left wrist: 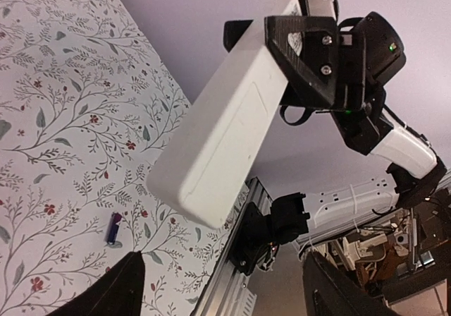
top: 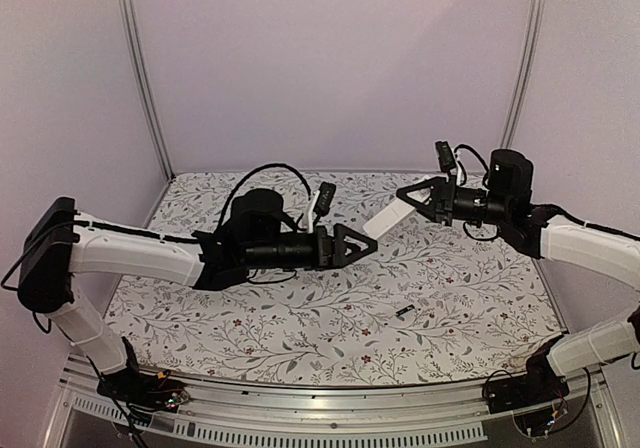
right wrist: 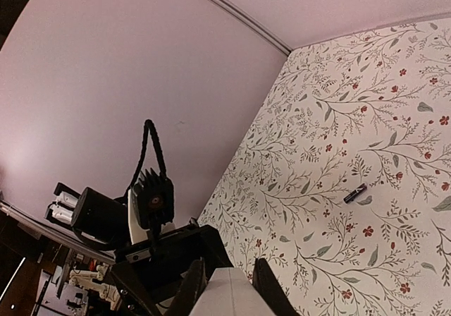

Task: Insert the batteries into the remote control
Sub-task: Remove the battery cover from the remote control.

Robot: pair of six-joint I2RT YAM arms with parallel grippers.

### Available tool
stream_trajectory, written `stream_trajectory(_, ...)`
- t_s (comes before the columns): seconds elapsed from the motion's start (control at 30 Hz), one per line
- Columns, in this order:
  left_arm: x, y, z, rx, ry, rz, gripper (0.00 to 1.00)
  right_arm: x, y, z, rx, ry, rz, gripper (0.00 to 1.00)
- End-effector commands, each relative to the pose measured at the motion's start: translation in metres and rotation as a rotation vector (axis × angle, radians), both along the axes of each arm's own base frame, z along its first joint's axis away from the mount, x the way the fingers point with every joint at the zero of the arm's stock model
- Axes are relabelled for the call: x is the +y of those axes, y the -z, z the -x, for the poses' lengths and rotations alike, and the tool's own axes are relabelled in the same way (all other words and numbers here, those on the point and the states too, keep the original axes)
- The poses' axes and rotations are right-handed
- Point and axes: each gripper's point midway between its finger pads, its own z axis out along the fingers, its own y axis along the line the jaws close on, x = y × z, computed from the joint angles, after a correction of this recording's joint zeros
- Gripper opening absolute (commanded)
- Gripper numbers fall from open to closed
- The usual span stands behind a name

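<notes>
My right gripper (top: 416, 202) holds the white remote control (top: 386, 218) in the air above the table, shut on one end of it. The free end slants down towards the left gripper (top: 366, 242), which is open and empty just below that end. In the left wrist view the remote control (left wrist: 225, 118) fills the middle, clamped at the top by the right gripper (left wrist: 310, 48), with the left fingers (left wrist: 121, 288) wide apart below. The right wrist view shows the remote control (right wrist: 230, 296) between both fingers (right wrist: 193, 288). One dark battery (top: 404, 312) lies on the table, also visible as the battery (left wrist: 113, 228) (right wrist: 355, 193).
The floral-patterned table (top: 300, 318) is edged at the front by a metal rail (top: 330, 393). Pale walls and two upright metal posts (top: 142, 78) close off the back. The right arm's base (left wrist: 275, 224) sits on the rail.
</notes>
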Motion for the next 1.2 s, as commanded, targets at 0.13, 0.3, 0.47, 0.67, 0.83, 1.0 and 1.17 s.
stream_trajectory(0.13,-0.009,-0.010,-0.012,0.109,-0.064,0.128,0.71,0.010,-0.003,0.007,-0.054,-0.005,0.005,0.00)
stream_trajectory(0.3,-0.013,-0.009,-0.021,0.146,-0.099,0.138,0.62,0.014,0.001,0.009,-0.051,0.002,0.015,0.00)
stream_trajectory(0.47,-0.015,-0.008,-0.027,0.153,-0.126,0.152,0.54,0.016,0.005,0.010,-0.048,0.014,0.027,0.00)
stream_trajectory(0.67,-0.016,-0.012,-0.032,0.150,-0.143,0.163,0.52,0.018,0.009,0.012,-0.048,0.026,0.051,0.00)
stream_trajectory(0.83,-0.018,-0.016,-0.037,0.160,-0.155,0.184,0.50,0.023,0.013,0.016,-0.054,0.016,0.072,0.00)
stream_trajectory(1.0,-0.020,-0.016,-0.041,0.177,-0.159,0.205,0.46,0.024,0.014,0.018,-0.059,0.017,0.090,0.00)
stream_trajectory(1.17,-0.018,-0.019,-0.043,0.185,-0.163,0.244,0.34,0.023,0.011,0.019,-0.073,0.020,0.094,0.00)
